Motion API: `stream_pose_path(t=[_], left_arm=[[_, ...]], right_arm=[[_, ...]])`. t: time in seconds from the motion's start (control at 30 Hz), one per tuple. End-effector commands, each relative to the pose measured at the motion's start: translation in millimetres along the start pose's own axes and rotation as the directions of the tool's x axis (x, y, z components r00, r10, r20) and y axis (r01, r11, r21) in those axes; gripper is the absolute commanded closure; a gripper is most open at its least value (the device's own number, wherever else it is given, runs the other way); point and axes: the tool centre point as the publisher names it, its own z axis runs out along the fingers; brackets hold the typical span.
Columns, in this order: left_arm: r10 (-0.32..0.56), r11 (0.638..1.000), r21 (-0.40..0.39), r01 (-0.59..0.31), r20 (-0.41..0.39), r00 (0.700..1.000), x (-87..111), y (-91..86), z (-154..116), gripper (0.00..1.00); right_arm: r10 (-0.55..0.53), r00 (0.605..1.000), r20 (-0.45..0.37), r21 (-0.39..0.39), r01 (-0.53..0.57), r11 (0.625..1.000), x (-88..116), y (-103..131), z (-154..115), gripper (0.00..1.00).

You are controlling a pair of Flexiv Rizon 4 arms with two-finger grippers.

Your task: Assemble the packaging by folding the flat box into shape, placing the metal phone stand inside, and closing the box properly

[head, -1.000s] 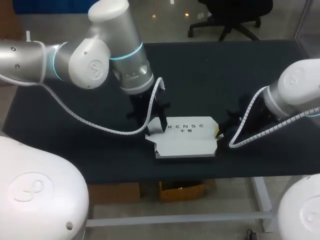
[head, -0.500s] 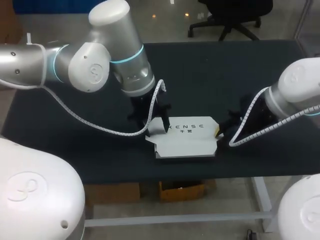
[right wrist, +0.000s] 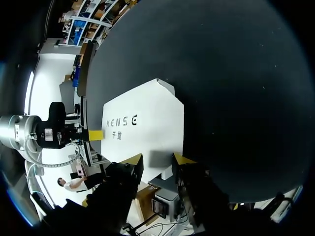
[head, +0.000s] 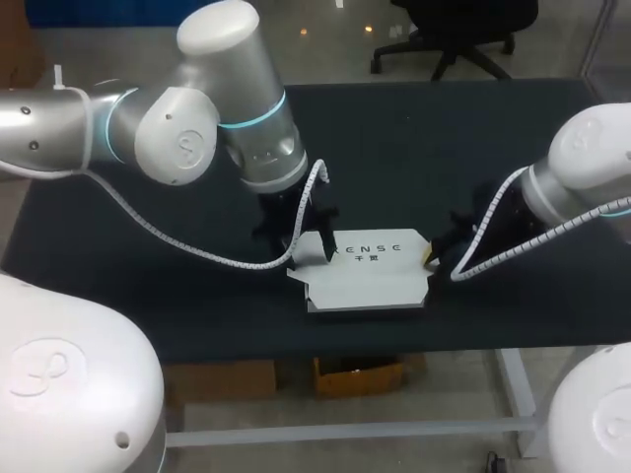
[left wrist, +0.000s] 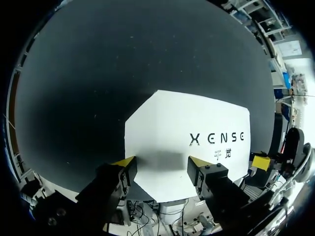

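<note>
Left tool over one end of the flat box

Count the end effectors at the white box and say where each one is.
2. The left end effector is at the flat white box, at its left end; the right end effector is at its right end. None seems hidden.

Matt white cardboard box on a matt black, smooth table.
</note>
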Motion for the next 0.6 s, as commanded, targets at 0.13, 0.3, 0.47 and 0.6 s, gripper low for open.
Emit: stream_pose_path(t=[0.13,0.3,0.47,0.6], left_arm=[[0.003,1.000,0.009,-0.003,0.004,1.000,0.9,1.2,0.2,0.32],[0.008,1.000,0.014,-0.008,0.001,1.000,0.9,0.9,0.3,0.31],[0.012,1.000,0.015,-0.012,0.000,1.000,0.4,0.7,1.6,0.31],[0.015,1.000,0.018,-0.015,0.000,1.000,-0.3,0.6,2.0,0.32]], right_arm=[[0.015,1.000,0.005,0.025,-0.015,1.000,0.3,6.6,-12.8,0.65],[0.020,1.000,0.020,0.075,-0.021,0.997,2.2,12.0,-6.2,0.65],[0.019,0.999,0.028,0.099,-0.022,0.995,4.3,14.2,1.1,0.66],[0.033,0.999,0.042,0.129,-0.038,0.991,4.8,15.3,4.9,0.67]])
